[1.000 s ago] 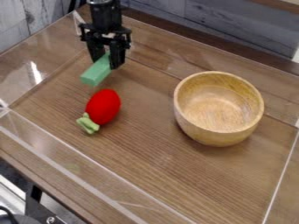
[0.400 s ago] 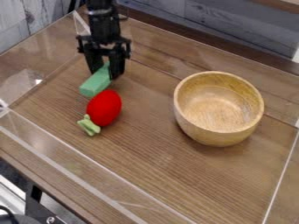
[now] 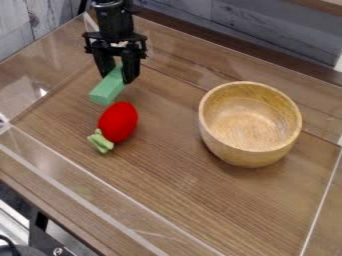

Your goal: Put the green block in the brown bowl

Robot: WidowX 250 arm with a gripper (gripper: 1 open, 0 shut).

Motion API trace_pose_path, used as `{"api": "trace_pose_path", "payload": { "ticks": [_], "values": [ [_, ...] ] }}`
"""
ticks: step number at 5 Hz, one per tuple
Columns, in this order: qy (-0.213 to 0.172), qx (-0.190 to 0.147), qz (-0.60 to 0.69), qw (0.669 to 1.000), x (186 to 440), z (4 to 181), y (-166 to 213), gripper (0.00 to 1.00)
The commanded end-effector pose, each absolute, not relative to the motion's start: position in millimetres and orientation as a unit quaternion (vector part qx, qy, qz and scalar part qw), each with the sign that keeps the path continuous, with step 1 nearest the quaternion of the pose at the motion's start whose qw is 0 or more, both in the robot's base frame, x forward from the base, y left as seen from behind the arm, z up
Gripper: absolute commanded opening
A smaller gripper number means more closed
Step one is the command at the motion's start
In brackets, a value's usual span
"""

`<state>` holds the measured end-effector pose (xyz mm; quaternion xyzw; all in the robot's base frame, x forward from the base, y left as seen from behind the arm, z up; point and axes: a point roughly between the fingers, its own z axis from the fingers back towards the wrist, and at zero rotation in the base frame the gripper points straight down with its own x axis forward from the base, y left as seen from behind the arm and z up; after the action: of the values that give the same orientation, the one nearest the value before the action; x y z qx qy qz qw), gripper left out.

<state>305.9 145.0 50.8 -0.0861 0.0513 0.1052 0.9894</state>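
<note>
Since the earlier frames we are seeing the hand (image 3: 116, 72) shifting only slightly toward the far left of the picture, and the green block (image 3: 108, 88) is shifting with it, its upper end now tucked between the dark fingers. We are reading the fingers as pressed in on that upper end, pinching the green block, while the bar is hanging tilted with its lower end pointing toward the red ball-like object (image 3: 119, 120). Whether that lower end is clear of the desk (image 3: 174, 190) or just brushing it, we cannot tell from this single view.

We are judging the task to be in its early part: the grasp appears to be done, and the lift is only beginning. The brown bowl (image 3: 250, 123) is sitting empty on the right side of the desk, well apart from the hand, with bare wood between them. The red ball-like object with its small green stub (image 3: 100, 144) is lying just below the block in the picture, near it but seemingly not touching.

What we are seeing as left to do is most of the job: raising the block clear, carrying it across to the right over the bowl's thick rim, and letting it go inside. The pinch near one end of a long bar may let it swing or slip, so we are expecting a careful carry.
</note>
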Motion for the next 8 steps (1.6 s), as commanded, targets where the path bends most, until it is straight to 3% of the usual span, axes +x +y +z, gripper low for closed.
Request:
{"api": "trace_pose_path", "payload": {
  "ticks": [1, 2, 3, 5, 7, 8],
  "values": [
    [0.017, -0.074, 0.093, 0.993, 322, 91.5, 139, 0.00],
    [0.011, -0.080, 0.066, 0.995, 332, 116.0, 118, 0.00],
    [0.009, -0.089, 0.051, 0.995, 335, 127.4, 79, 0.00],
    [0.017, -0.097, -0.009, 0.995, 336, 130.9, 2, 0.00],
    [0.021, -0.097, -0.072, 0.993, 326, 134.0, -50, 0.00],
    [0.026, -0.092, -0.097, 0.991, 319, 124.2, -73, 0.00]
  ]
}}
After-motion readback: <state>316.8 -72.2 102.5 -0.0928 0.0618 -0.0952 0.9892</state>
